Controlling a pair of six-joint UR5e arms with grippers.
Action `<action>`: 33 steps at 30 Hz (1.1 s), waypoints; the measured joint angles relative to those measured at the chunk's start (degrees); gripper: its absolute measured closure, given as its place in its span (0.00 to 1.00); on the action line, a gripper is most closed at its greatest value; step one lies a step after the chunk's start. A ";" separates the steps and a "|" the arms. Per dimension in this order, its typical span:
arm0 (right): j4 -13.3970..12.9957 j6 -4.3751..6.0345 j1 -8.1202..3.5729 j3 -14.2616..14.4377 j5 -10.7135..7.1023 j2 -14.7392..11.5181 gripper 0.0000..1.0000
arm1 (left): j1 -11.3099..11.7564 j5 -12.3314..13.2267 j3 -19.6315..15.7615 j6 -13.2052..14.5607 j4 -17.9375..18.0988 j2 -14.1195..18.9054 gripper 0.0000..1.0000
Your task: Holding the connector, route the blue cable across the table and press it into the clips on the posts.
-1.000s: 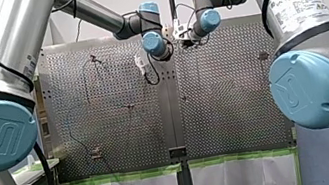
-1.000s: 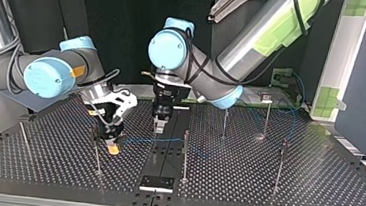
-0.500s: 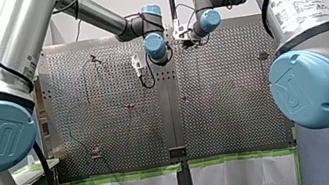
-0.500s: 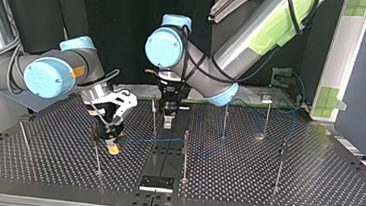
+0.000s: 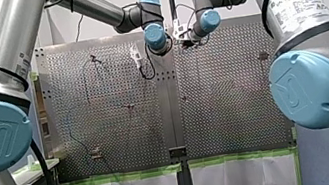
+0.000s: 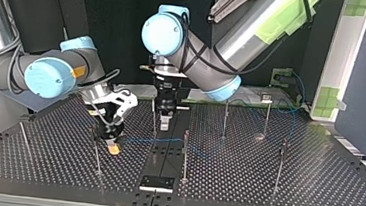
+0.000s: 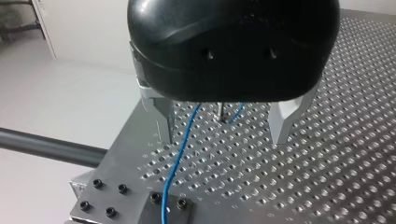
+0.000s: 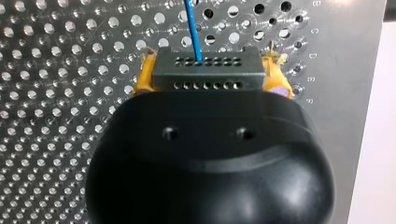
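Right wrist view: the connector point(image 8: 204, 70) is clamped between the yellow pads point(image 8: 144, 79) of my right pincer point(image 8: 208, 77), and the blue cable point(image 8: 192, 23) runs away from it over the perforated surface point(image 8: 56, 93). In the top view this pincer is held low, between the surface's middle and the edge at that view's left. From there the cable is stretched past the central strip point(image 6: 166, 154) toward the edge at the view's right. More of the cable is seen among the posts point(image 6: 267, 115) near that edge's far corner.

My left pincer point(image 7: 224, 126) is held with its fingers apart and nothing between them. The cable passes beneath it, nearer one finger, and a thin post point(image 7: 221, 112) stands just ahead.

Routing is judged to be well under way, with the cable carried across more than half of the surface. Whether it is seated in any of the clips cannot be told, as they are too small to read. No cable is seen at the outermost post point(image 6: 24, 139) near the edge at the top view's left, so the last stretch and its pressing-in are judged to be left.
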 joint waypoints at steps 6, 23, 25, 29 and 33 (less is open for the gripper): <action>0.03 0.04 0.23 0.01 -0.01 0.03 1.00 | 0.85 2.77 0.33 -0.11 1.94 -0.15 0.00; 0.17 0.24 0.12 0.00 -0.02 0.01 1.00 | 3.98 7.06 6.52 0.01 -2.14 -2.98 0.00; 0.19 0.25 0.07 0.00 -0.03 0.00 1.00 | 4.27 7.15 7.16 -0.01 -2.40 -3.88 0.00; 0.20 0.26 -0.03 -0.01 -0.01 0.01 1.00 | 4.96 7.40 8.17 -0.02 -2.77 -5.25 0.00; 0.21 0.26 -0.04 -0.01 -0.01 0.00 1.00 | 5.34 7.46 8.51 0.05 -3.17 -5.54 0.00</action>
